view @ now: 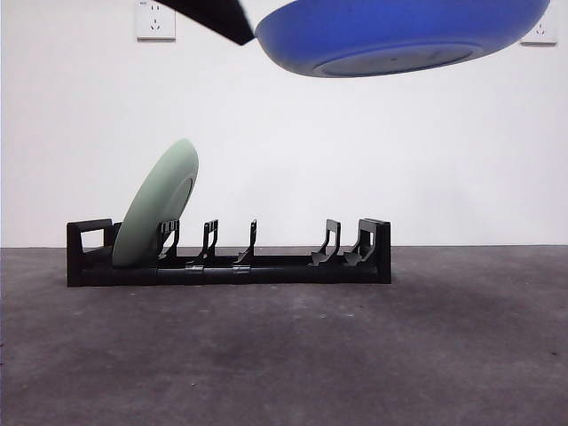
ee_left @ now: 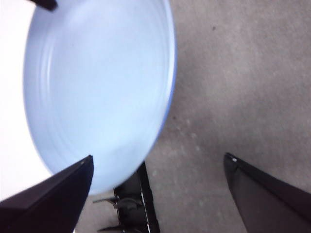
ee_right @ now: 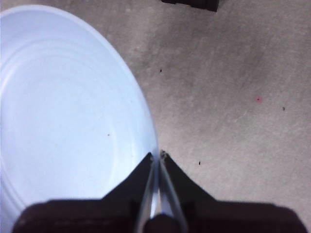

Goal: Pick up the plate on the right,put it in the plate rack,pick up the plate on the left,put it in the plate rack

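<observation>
A blue plate hangs high above the table, nearly level, its underside showing in the front view. My right gripper is shut on its rim; its dark tip is hidden behind the plate at the top right of the front view. My left gripper is open and holds nothing, with the plate beyond it. The black plate rack lies on the table below. A pale green plate leans in its leftmost slot. Part of the rack shows under the plate in the left wrist view.
The grey table stretches in front of the rack. A white wall stands behind, with a socket at upper left and another at upper right. One rack end shows in the right wrist view.
</observation>
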`<state>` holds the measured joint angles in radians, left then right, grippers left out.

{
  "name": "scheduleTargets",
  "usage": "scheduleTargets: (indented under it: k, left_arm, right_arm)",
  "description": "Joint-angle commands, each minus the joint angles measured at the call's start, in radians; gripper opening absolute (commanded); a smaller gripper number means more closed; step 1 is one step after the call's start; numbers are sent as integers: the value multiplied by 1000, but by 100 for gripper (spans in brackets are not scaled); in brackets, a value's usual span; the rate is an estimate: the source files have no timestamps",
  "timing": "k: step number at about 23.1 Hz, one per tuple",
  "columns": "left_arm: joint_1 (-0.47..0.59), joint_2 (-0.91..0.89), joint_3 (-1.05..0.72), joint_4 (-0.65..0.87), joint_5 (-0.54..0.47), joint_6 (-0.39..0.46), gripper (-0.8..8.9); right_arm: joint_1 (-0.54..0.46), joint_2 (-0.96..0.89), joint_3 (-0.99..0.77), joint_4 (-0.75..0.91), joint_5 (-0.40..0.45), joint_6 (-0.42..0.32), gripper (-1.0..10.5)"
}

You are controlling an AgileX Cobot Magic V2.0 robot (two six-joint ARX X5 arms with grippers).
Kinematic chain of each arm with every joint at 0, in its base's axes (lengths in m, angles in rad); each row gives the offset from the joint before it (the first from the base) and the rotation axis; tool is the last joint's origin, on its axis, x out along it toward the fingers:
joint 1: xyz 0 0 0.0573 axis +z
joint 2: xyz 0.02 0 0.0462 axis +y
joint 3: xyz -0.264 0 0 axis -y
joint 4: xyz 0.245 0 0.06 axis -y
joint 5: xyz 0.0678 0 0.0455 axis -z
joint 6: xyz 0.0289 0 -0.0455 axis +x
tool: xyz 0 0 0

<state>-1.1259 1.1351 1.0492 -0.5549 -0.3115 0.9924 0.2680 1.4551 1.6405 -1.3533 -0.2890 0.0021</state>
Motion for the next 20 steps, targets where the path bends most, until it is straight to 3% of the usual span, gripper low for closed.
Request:
scheduleTargets:
  k: [1,5,9,11,20]
  left_arm:
    - [-7,10,2,20,-3,42,441]
    - [-7,18,2,31,1,50,421]
    - [-7,20,2,33,5,49,169]
    - [-8,20,2,33,11,49,94]
    - [-8,21,2,32,70,48,-8]
  right_arm:
    - [1,-6,3,-20,-19,-3,-16]
    - [2,-6,3,-20,-41,-3,-16]
    - [2,-6,3,-20,-62,-3,-16]
    - [2,-6,3,-20,-63,-3,-16]
    - [2,-6,3,-20,-63,-2,-16]
